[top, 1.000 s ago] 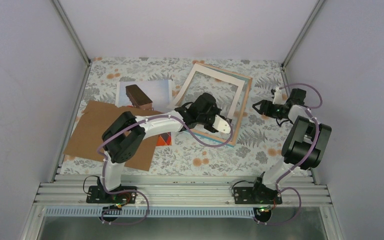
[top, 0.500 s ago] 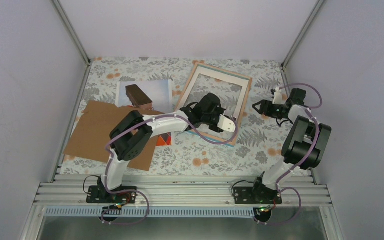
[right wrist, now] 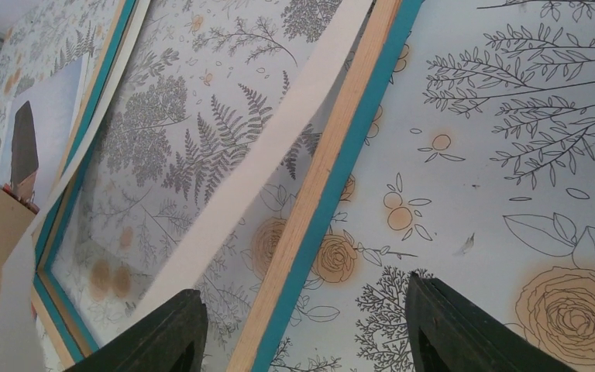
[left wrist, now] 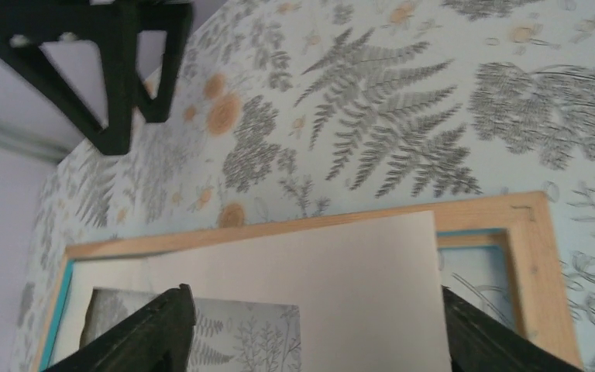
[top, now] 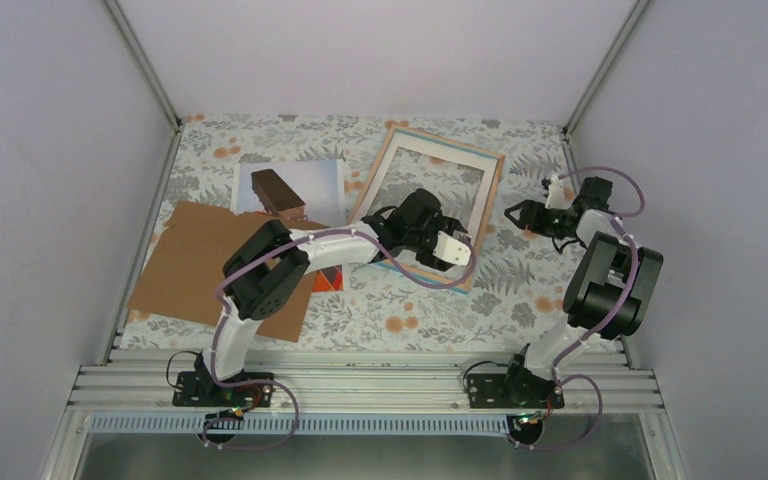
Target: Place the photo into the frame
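Frame [top: 494,195] lies flat at the far middle of the counter [top: 410,315], rotated a bit. The light wood rails face up with a thin turquoise lip along the inner and outer edges. The pane is clear, so the fern-and-rose counter print shows straight through it.

Cream mat [top: 438,150] sits inside the frame but askew. In the left wrist view its corner overlaps the wood rail near the frame's corner.

Photo [top: 315,185] is not in the frame. It lies flat on the counter just left of the frame's left rail. The visible part is pale blue sky with the dark brown basket on it. Its near end is under the brown backing board [top: 195,265], and a small orange-red patch of balloon shows past the board's edge under the left arm.

Left pincer [left wrist: 315,310] is over the frame's right side, fingers wide apart and gripping nothing, with the mat corner below the gap.

Right pincer [right wrist: 304,310] is open too, low over the counter just right of the frame, with the wood-and-turquoise rail, the cream mat and bare counter ahead of it.
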{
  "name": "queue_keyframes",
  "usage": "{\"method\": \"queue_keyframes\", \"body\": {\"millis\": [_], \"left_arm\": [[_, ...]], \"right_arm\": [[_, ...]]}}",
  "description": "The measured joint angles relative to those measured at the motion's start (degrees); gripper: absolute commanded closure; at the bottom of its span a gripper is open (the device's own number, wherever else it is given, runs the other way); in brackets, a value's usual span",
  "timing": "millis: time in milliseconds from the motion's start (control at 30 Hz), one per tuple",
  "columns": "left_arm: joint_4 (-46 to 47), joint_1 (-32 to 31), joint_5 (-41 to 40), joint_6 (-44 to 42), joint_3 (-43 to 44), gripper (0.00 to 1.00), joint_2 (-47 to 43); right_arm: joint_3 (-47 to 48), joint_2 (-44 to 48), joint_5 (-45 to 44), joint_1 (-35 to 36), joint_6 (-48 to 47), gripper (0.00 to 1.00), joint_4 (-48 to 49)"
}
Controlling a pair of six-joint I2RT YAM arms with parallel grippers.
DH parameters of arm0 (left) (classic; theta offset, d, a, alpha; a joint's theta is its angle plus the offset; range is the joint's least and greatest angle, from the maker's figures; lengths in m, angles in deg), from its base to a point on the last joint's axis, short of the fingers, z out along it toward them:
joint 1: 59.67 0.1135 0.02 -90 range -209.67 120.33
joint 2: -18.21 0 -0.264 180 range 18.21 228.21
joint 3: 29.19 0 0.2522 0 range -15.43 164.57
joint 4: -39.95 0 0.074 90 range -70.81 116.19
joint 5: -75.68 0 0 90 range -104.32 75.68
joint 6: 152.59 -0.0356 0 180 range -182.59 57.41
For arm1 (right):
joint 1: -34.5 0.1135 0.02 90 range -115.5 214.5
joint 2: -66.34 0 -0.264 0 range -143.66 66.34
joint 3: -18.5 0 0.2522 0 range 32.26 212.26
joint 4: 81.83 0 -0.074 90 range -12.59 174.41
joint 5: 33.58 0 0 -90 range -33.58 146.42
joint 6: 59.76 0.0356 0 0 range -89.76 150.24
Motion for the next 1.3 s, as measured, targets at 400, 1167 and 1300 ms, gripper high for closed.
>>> {"method": "queue_keyframes", "body": {"millis": [400,1167,1300], "left_arm": [[-14.08,5.14,8.44,10.8,4.02,0.24,-7.8],[-28.92,36.98,17.09,40.92,11.52,0.69,8.61],[-29.4,36.41,20.68,41.81,11.61,0.72,9.81]], "right_arm": [[0.63,0.04,-2.25,0.02,0.31,0.36,-1.36],[5.01,-9.18,-3.56,5.29,0.81,0.36,-3.89],[6.51,-11.32,-2.34,5.27,0.68,0.36,-4.48]]}}
